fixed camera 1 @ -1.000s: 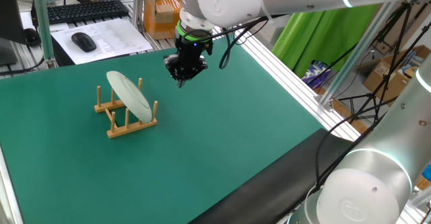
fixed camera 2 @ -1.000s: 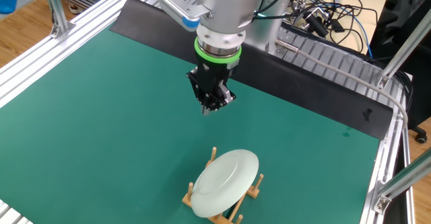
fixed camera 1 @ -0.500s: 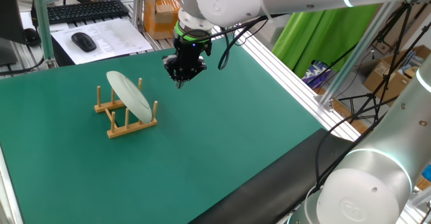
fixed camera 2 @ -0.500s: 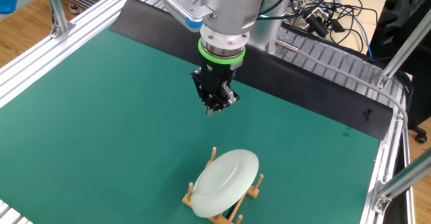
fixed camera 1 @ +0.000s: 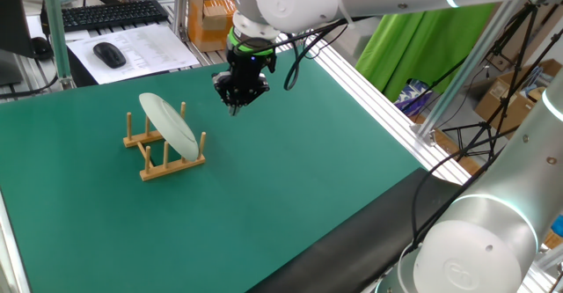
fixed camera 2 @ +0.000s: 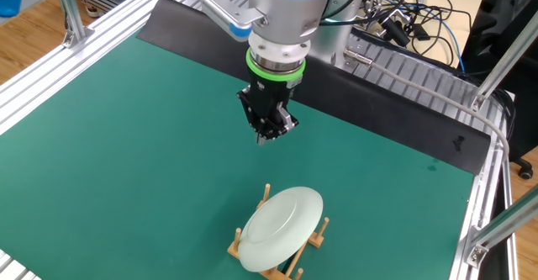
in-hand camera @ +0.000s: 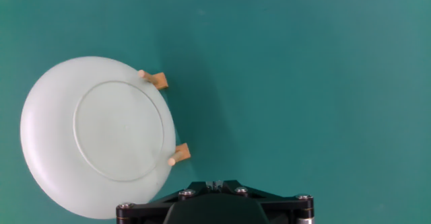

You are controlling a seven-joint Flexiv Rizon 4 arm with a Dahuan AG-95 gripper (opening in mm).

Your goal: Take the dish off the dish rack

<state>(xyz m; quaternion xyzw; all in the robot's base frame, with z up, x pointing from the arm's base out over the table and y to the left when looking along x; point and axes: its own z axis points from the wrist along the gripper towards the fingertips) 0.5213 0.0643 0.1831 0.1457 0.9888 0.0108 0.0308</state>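
Note:
The dish (fixed camera 1: 169, 124) is a pale greenish-white plate that leans tilted in the dish rack (fixed camera 1: 173, 166), a small wooden rack with upright pegs on the green mat. In the other fixed view the dish (fixed camera 2: 280, 228) sits near the front edge, with a rack peg (fixed camera 2: 267, 193) behind it. My gripper (fixed camera 1: 234, 109) hangs above the mat, to the right of the dish and apart from it, with its fingers together and nothing in them. It also shows in the other fixed view (fixed camera 2: 261, 139). The hand view shows the dish's underside (in-hand camera: 94, 133), two pegs (in-hand camera: 156, 81) and my shut gripper (in-hand camera: 215, 183).
A keyboard (fixed camera 1: 110, 13), a mouse (fixed camera 1: 109, 54) and papers lie beyond the mat's far edge, next to a cardboard box (fixed camera 1: 214, 16). Aluminium rails (fixed camera 1: 378, 108) border the mat. A black strip (fixed camera 2: 361, 78) and cables (fixed camera 2: 412, 19) lie behind the arm.
My gripper has shifted slightly sideways above the mat, still shut. The dish and rack have not moved.

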